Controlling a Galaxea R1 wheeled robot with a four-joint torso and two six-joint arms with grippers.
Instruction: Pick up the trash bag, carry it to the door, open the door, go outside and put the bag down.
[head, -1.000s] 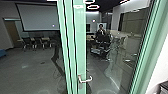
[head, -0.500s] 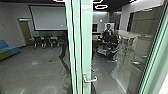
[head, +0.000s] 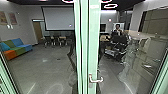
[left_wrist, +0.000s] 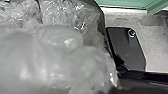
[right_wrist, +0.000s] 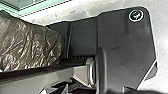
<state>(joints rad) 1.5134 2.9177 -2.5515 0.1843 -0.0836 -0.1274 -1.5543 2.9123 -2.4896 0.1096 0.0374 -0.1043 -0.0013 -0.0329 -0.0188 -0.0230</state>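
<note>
Pale green uprights of a glass door (head: 95, 37) stand in the middle of the head view, with a metal lever handle (head: 95, 80) low on them. Large and close in the left wrist view is the trash bag (left_wrist: 60, 57), its crumpled translucent plastic covering much of the scene there. In the right wrist view the bag (right_wrist: 30, 45) looks brownish and shiny, beside the robot's dark base plate. Whether either gripper is open or shut cannot be told.
Beyond the glass are a coloured sofa (head: 17, 48), a projection screen (head: 58, 18), chairs and tables, and a person (head: 117, 30) at the right behind dark equipment. Green frame (head: 6, 77) also stands at the near left.
The head camera has turned left: the whole scene has shifted rightward and more of the room's left side, with the sofa, has come into view.
</note>
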